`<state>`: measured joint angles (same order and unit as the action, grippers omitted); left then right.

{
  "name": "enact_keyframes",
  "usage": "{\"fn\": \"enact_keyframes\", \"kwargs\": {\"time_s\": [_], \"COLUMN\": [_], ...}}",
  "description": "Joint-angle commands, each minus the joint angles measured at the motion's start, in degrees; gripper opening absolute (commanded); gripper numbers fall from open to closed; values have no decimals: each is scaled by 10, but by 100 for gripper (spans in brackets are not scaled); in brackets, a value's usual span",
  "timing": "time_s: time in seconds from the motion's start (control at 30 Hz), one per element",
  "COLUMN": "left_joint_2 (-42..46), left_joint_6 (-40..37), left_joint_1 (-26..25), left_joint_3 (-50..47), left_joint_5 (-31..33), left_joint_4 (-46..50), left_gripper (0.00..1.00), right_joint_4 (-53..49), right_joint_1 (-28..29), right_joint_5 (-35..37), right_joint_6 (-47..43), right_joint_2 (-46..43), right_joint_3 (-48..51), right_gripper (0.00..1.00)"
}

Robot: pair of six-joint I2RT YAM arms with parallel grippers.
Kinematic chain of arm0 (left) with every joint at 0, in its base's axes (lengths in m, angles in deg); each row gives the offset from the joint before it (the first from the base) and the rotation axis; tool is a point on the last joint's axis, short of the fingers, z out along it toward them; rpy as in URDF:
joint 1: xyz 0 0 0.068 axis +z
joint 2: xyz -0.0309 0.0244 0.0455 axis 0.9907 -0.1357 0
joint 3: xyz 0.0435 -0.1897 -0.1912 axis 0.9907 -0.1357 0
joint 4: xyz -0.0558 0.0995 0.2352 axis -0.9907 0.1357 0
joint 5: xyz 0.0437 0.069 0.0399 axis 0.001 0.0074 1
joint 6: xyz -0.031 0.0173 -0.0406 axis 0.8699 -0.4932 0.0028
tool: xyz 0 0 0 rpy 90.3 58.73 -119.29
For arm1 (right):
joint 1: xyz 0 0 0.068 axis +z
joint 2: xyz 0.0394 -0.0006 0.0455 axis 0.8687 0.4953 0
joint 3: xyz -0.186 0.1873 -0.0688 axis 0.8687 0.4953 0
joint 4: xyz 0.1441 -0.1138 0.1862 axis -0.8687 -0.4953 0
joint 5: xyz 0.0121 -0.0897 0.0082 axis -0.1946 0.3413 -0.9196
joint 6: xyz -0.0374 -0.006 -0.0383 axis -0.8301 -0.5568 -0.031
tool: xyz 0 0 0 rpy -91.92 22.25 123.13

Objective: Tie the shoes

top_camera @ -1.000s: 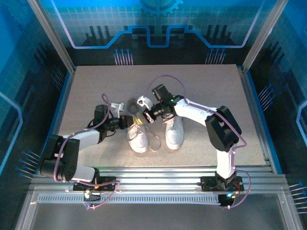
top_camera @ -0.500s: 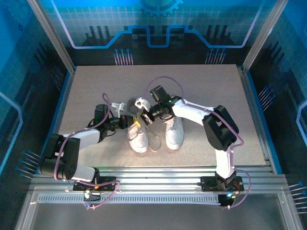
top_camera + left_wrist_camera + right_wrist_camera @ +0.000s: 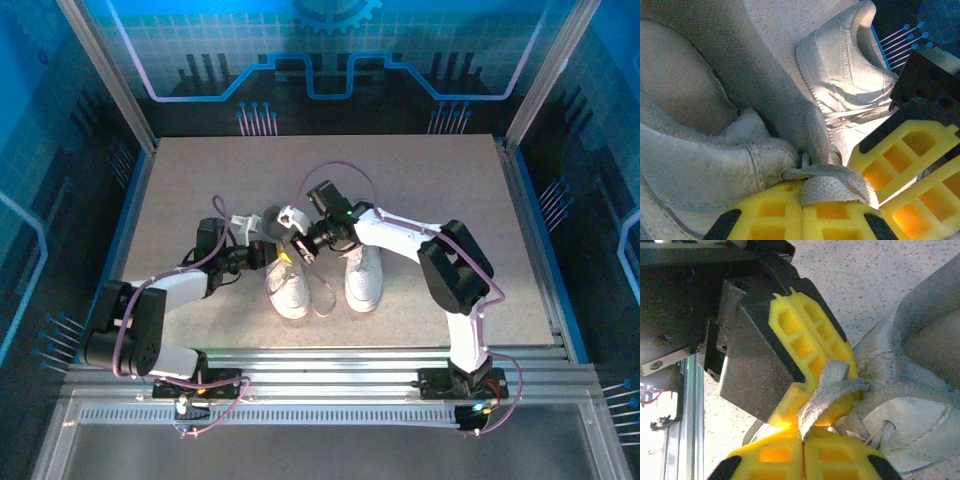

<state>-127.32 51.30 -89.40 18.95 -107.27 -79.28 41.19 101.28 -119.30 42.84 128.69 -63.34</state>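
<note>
Both arms reach in from the near edge of the tabletop [image 3: 200,180] and bend toward each other near its middle. The left gripper [image 3: 272,246] and right gripper [image 3: 298,243] almost touch, both closed tight (each pinching a lace [image 3: 832,184]).

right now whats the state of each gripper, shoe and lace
left gripper: shut on lace
right gripper: shut on lace
left shoe: upright on table, laces not yet tied
right shoe: upright on table, beside it

Top camera high, looking down; wrist cameras close, sharing lace [image 3: 832,185].
</note>
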Motion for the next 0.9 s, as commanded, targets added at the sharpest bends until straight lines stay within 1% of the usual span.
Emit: {"fn": "enact_keyframes", "kwargs": {"time_s": [0.0,0.03,0.17,0.2,0.37,0.43,0.53,0.67,0.77,0.87], "left_joint_2": [22,28,47,52,84,103,130,168,187,184], "left_joint_6": [-23,-24,-32,-32,-41,-45,-58,-64,-74,-82], "left_joint_1": [-2,-2,-2,-2,-1,0,-1,4,10,19], "left_joint_3": [5,1,-11,-15,-30,-36,-34,-29,-16,-1], "left_joint_5": [8,9,11,14,31,42,52,65,67,61], "left_joint_4": [21,24,30,31,44,53,81,105,125,129], "left_gripper": [1,2,6,8,32,38,46,52,54,55], "right_joint_4": [21,26,39,42,38,28,14,3,7,32], "right_joint_1": [8,9,12,13,20,23,26,35,46,55], "right_joint_5": [50,54,81,84,146,174,196,222,251,282], "right_joint_6": [17,18,28,31,40,40,42,28,16,3], "right_joint_2": [-33,-39,-55,-58,-69,-69,-64,-63,-70,-80], "right_joint_3": [20,26,44,46,49,45,36,29,28,42], "right_gripper": [2,0,0,0,0,0,0,0,0,0]}}
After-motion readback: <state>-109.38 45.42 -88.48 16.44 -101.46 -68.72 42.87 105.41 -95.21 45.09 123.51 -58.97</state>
